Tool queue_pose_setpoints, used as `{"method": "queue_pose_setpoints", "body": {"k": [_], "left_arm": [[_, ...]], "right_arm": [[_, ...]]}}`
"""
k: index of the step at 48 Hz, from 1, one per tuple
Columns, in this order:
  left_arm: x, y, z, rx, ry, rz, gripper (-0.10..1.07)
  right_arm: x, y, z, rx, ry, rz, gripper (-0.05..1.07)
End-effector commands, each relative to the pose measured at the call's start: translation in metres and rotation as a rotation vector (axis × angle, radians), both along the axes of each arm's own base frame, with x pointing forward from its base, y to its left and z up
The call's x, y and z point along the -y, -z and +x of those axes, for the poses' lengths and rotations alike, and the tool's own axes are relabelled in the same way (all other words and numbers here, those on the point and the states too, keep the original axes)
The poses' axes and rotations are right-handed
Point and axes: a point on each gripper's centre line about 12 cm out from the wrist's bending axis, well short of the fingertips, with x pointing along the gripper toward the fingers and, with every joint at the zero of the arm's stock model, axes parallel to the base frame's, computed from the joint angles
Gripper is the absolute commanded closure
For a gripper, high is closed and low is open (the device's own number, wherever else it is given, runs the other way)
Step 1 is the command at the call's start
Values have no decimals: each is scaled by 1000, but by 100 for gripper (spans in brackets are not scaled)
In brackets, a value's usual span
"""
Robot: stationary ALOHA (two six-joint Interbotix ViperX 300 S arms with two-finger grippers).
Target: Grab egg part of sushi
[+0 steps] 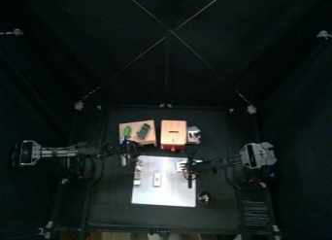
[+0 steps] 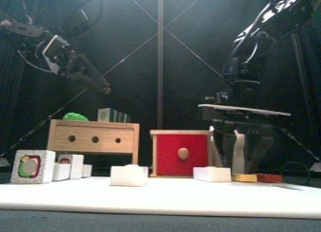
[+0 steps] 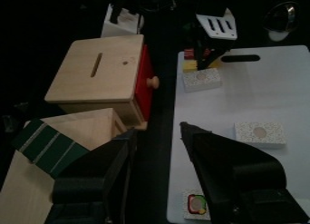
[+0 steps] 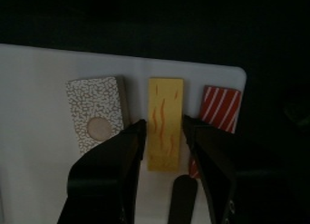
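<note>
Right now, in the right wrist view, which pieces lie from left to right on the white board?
Speckled white piece with a round spot → yellow egg piece, framed by the open right gripper → red-and-white striped piece.

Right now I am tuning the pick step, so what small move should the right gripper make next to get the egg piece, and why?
Probably lower the right gripper a little further, then close. In the right wrist view its open jaws straddle the yellow egg piece, which lies on the white board between the speckled piece and the red striped piece. The jaws look lined up, but I see no grip yet.
</note>
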Motion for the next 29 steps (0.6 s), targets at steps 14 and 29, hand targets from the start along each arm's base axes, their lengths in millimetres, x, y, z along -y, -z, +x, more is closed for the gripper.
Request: {"method": "queue_pose_setpoints", "body": {"k": [14, 29], "left_arm": [[0, -4, 2, 15, -2, 1, 15], [0, -4, 2, 17, -1, 1, 15]], "right_arm": [[1, -3, 4, 27, 9, 13, 39], [2, -27, 7, 88, 6, 3, 45]]}}
